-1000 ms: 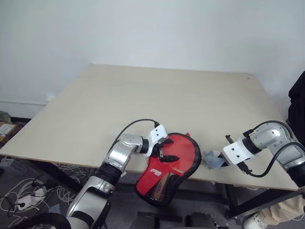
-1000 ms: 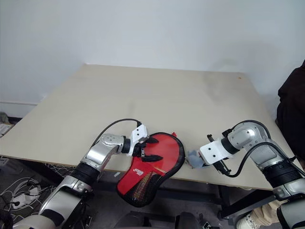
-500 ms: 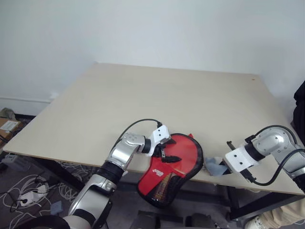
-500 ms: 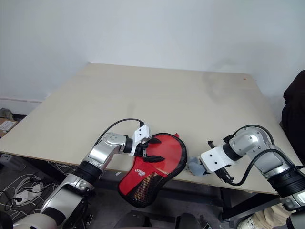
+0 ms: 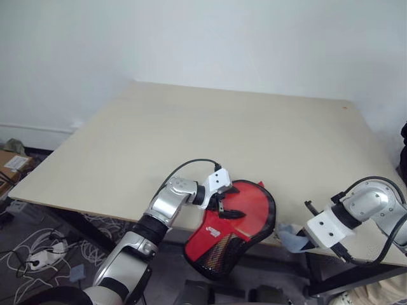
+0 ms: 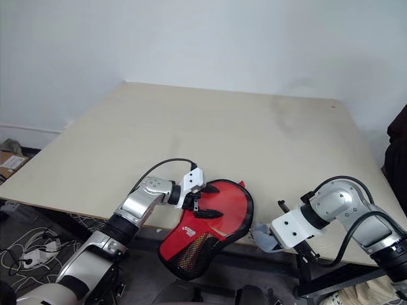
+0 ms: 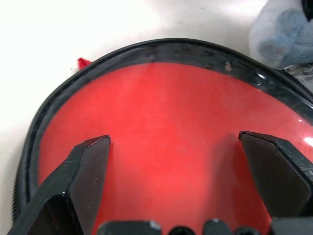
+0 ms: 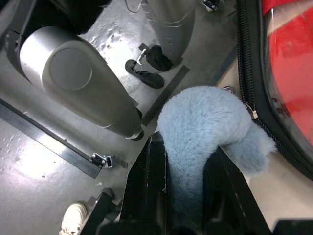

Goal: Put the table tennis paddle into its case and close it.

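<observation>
The red case [image 5: 238, 213] with black edging lies at the table's front edge, its narrow mesh end hanging over the edge. My left gripper [image 5: 230, 202] stands open just over its round clear window, one finger [image 7: 88, 161] toward each side. A fuzzy blue-grey charm [image 8: 200, 122] hangs by a short chain off the case's zip edge. My right gripper [image 8: 188, 161] is shut on that charm, to the right of the case and just past the table's front edge [image 5: 299, 238]. The table tennis paddle is in the case, its red face showing through the clear window.
The light wooden table [image 5: 222, 133] stretches bare away to the white wall. Cables and a box lie on the floor at the left [image 5: 38, 254]. A person in dark clothing shows at the far right edge [image 5: 403, 146].
My right gripper has pulled back toward the table's front edge with the charm in it. The left gripper and the case stay where they were.
</observation>
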`<state>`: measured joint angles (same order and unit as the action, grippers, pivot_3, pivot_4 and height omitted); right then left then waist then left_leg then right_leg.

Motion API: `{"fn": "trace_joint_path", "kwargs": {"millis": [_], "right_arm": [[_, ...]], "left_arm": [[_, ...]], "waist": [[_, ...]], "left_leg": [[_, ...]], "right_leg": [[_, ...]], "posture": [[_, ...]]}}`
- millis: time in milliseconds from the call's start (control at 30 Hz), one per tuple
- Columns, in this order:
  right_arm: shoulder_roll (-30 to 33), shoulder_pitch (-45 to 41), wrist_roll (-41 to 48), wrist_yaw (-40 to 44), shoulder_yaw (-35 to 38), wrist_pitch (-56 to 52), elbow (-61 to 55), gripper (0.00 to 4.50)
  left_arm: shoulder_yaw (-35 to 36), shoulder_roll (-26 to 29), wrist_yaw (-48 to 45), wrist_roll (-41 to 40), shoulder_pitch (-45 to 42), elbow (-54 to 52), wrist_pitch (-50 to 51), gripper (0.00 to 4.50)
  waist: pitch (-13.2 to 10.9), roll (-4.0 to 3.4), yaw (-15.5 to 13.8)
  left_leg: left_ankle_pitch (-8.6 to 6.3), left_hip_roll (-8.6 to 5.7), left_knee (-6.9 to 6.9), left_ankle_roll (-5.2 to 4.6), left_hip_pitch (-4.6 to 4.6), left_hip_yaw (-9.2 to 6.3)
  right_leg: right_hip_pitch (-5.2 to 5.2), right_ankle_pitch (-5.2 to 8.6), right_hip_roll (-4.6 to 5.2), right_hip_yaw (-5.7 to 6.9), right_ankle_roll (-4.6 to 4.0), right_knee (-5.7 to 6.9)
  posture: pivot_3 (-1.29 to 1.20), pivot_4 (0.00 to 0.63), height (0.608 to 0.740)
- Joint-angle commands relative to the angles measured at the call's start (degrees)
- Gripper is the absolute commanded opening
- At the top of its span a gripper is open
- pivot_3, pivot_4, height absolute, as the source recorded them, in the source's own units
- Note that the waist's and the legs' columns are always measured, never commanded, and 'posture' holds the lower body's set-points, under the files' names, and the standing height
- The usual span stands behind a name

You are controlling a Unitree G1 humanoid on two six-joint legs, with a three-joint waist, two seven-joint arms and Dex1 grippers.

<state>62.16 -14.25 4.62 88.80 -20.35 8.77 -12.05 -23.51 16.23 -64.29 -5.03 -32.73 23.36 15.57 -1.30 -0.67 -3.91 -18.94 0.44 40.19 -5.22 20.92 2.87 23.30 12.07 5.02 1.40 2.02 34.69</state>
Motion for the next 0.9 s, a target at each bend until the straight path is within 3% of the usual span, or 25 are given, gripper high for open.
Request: {"fn": "trace_joint_path", "kwargs": {"millis": [33,367,633,900], "right_arm": [[1.5,2.61,3.4,3.7,-2.12,-0.26,-4.84,0.37],[-1.7,1.9,1.12,2.51,-2.12,-2.03,-4.41,0.37],[-8.15,-10.23,-4.52,1.05,-2.89,0.8,11.08,0.37],[-11.09,-16.31,-6.35,1.52,-4.15,5.32,19.45,0.37]], "left_arm": [[-2.72,1.41,0.71,3.77,2.79,4.77,2.68,4.5],[-2.93,1.27,0.68,3.85,3.01,4.34,2.78,4.5],[-1.59,1.9,0.83,3.04,1.82,4.02,2.29,4.5],[-1.18,2.64,0.31,2.33,2.13,1.38,3.15,4.5]], "waist": [[0.01,0.0,-0.07],[0.04,0.02,-0.08],[0.06,0.17,1.25],[0.06,0.15,2.35]], "left_leg": [[-0.01,0.0,0.01,0.03,0.0,0.0],[-0.1,-0.09,0.14,0.09,0.0,0.02],[-0.21,0.01,0.32,-0.2,-0.27,0.13],[-0.09,0.04,0.45,-0.05,-0.37,0.14]], "right_leg": [[-0.01,0.0,0.0,0.0,0.01,0.0],[-0.1,0.11,0.0,-0.01,0.17,-0.01],[-0.42,0.15,-0.08,-0.03,0.22,0.04],[-0.48,0.04,-0.04,-0.11,0.14,0.17]], "posture": [[0.0,0.0,0.74],[0.0,0.0,0.74],[0.0,0.0,0.74],[0.0,0.0,0.74]]}}
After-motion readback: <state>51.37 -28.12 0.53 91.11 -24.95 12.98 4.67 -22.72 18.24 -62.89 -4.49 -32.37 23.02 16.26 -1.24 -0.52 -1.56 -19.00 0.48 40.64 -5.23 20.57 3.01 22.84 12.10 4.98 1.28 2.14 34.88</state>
